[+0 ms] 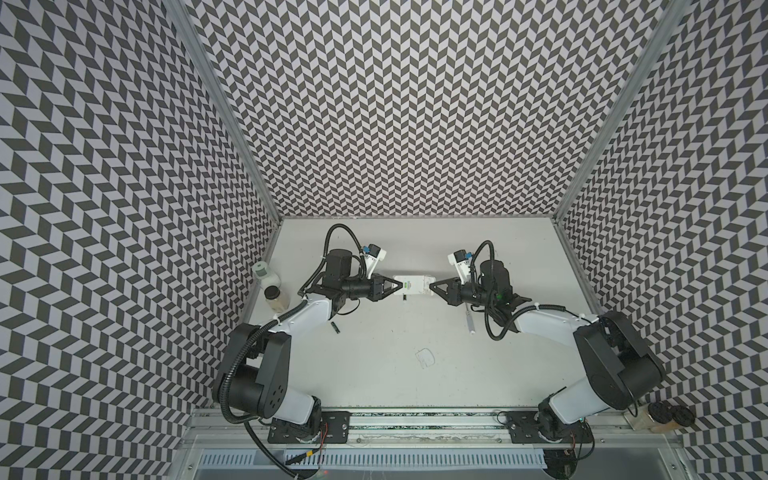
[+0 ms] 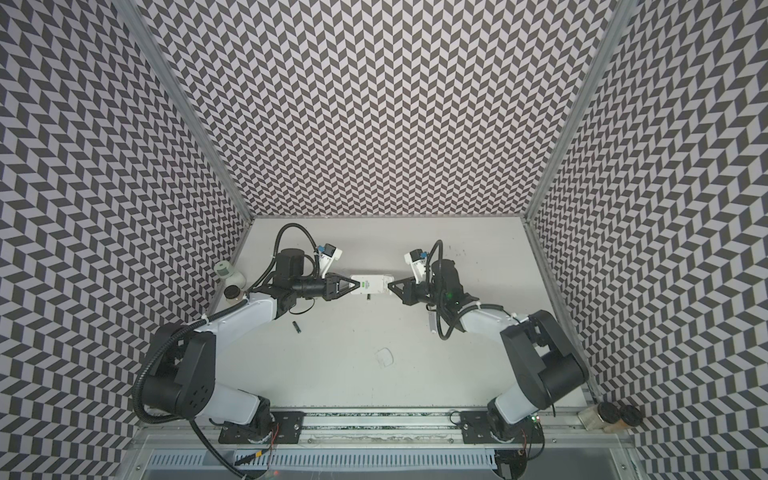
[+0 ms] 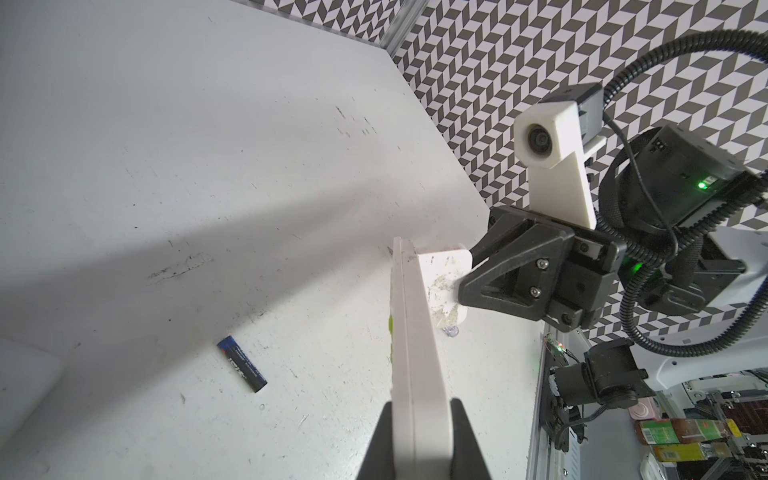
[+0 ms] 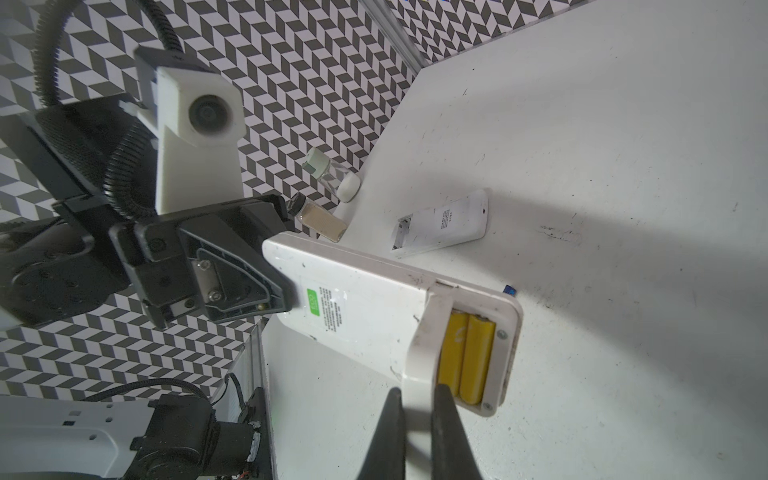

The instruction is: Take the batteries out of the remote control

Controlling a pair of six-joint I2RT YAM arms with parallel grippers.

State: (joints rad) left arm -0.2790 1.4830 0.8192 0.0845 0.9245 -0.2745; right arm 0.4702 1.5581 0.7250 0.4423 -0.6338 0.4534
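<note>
**Claws at both ends of the remote, yellow batteries on show**

Table (image 1: 374,374) first: white, scuffed, walled in by the zigzag pattern. Both arms reach in toward the middle and meet there. The left claw (image 1: 395,286) is pinching one end of the remote (image 4: 374,299) and holds it clear of the table. The remote's back, with its green sticker, faces the right wrist camera. The right claw (image 4: 415,399) is at the opposite end, pressed together on the battery cover (image 4: 428,332), which stands raised off the remote's back at an angle.

A second remote (image 4: 442,226) lies flat on the table beyond the held one, its battery bay open. Over at the table's left edge, against the wall, stand a pale-green-capped bottle (image 1: 263,271) and a dark-capped bottle (image 1: 275,297) with pale contents. A screwdriver (image 1: 469,324) lies on the table under the right arm's wrist.

Now the small stuff. Beside that lifted cover the bay is exposed, and two yellow batteries (image 4: 476,357) sit in it side by side. One black battery (image 3: 242,370) with blue print lies loose on the table below the held remote. A second black battery (image 1: 336,328) rests on the table near the left forearm, well apart from both claws.
</note>
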